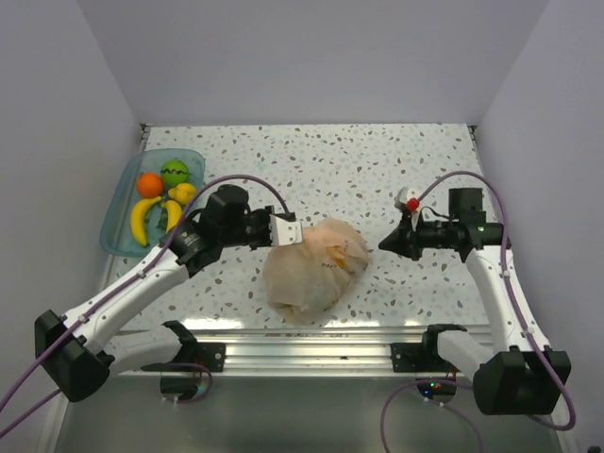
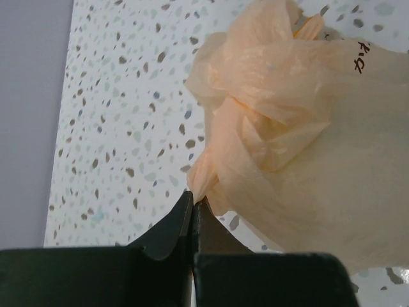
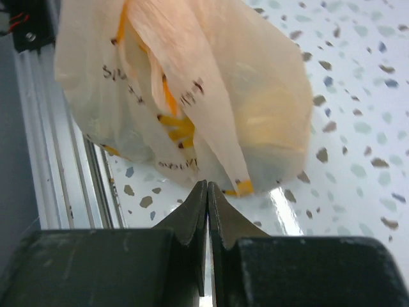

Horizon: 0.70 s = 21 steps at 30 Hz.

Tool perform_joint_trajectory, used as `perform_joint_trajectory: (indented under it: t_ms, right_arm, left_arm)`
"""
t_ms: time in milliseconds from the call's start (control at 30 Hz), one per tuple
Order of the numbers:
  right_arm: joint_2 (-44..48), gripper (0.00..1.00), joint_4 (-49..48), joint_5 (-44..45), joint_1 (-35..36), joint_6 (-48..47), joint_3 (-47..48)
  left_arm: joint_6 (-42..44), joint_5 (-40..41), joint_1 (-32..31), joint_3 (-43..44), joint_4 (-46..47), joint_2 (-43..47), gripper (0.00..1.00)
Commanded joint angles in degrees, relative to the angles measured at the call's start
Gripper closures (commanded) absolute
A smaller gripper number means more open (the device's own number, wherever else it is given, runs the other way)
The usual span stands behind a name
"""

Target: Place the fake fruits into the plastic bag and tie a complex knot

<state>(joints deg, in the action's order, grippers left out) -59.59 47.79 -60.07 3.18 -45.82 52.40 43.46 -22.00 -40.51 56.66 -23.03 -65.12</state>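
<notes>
Fruits of glossy plastic (image 1: 160, 193), namely an orange ball, a green ball, yellow bananas and a small yellow piece, lie in the clear blue rectangular tray (image 1: 120, 226) at the far left of the speckled counter (image 1: 377, 165). They are well apart from the thin peach-orange plastic bag (image 1: 316, 269), which sits bulging in the middle, near the front rail (image 1: 302, 340). Whether any fruit is inside the bag I cannot tell, because the film is too cloudy.

The left pincer (image 1: 286, 230) is closed and pinches a small fold of the bag's film at its bunched upper-left side. The right pincer (image 1: 385, 243) is closed too, with nothing between its jaws as far as I can see. A loose strip (image 3: 217, 141) of the bag ends just in front of its tips.

I judge the danger to be this: the neck looks already gathered and twisted, so if the arms tighten it now, the fruits in the tray are shut out. The left pinch also holds only a thin edge, and a hard pull may tear the film, let it slip free, or drag the light bag toward the rail. The right pincer must open before taking the strip, otherwise it only pushes it away.
</notes>
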Motion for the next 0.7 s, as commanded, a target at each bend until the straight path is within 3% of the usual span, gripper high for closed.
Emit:
perform_joint_trajectory:
  t_ms: [0, 167, 333, 467, 567, 667]
  right_arm:
    - [-1.2, 1.0, 5.1, 1.8, -6.9, 2.6, 3.2]
    - [-3.8, 1.0, 8.9, 0.7, -13.5, 1.9, 4.1]
    - [-5.4, 0.98, 16.3, -2.8, -12.9, -4.6, 4.8]
    - [-4.5, 0.78, 14.8, -1.9, -6.8, 1.0, 4.5]
    - [-0.4, 0.52, 1.8, 0.8, 0.5, 15.5, 0.4]
    - [0.4, 0.44, -9.2, 7.6, 7.0, 23.1, -2.5]
  left_arm:
    - [-2.9, 11.5, 3.9, -1.4, -2.7, 5.0, 1.0]
    - [-6.7, 12.5, 3.9, -6.0, -3.3, 8.2, 1.0]
    - [-11.0, 4.1, 3.8, -7.9, -1.4, 8.7, 1.0]
    - [-14.8, 0.6, 3.8, -7.2, 0.4, 6.4, 1.0]
    - [-16.3, -1.2, 3.8, -6.1, 1.7, 4.7, 1.0]
    - [-17.1, -2.9, 3.2, -5.0, 2.1, 2.8, 1.0]
